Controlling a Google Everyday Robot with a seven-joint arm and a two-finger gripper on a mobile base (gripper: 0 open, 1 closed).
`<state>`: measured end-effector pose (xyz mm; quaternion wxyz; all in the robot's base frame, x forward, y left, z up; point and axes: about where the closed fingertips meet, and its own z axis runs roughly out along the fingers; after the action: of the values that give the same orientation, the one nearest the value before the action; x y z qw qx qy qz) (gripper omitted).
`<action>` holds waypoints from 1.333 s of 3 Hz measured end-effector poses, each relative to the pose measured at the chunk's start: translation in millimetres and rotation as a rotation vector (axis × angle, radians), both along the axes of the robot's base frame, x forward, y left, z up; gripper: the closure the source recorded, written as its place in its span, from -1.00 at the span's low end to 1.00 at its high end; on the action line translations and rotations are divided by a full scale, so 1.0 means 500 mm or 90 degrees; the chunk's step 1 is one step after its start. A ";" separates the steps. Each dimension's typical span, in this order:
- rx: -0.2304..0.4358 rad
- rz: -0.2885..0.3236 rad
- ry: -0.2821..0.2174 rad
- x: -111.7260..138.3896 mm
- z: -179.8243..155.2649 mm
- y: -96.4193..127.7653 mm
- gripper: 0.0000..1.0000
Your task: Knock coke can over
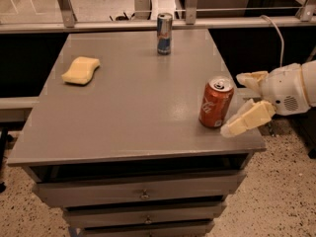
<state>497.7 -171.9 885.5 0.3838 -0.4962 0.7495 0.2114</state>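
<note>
The red coke can (216, 103) stands upright near the right front edge of the grey table (133, 98). It has white script lettering and a silver top with a pull-tab. My gripper (240, 102) comes in from the right, just right of the can. It is open and empty. One cream finger (247, 119) reaches forward beside the can's base, very close to it or touching it. The other finger (252, 79) is farther back, level with the can's top.
A slimmer blue-and-silver can (164, 33) stands at the table's far edge. A yellow sponge (80, 70) lies at the left. Drawers (143, 194) sit under the tabletop. A metal rail (148, 26) and a cable (276, 31) run behind the table.
</note>
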 end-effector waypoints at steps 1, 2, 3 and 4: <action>0.074 0.022 0.008 -0.006 -0.029 0.047 -1.00; 0.133 0.055 0.007 -0.004 -0.039 0.106 -1.00; 0.169 0.096 -0.002 0.004 -0.030 0.178 -1.00; 0.165 0.141 -0.030 0.021 -0.005 0.256 -1.00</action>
<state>508.0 -44.1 883.0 0.4365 -0.5272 0.6472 0.3356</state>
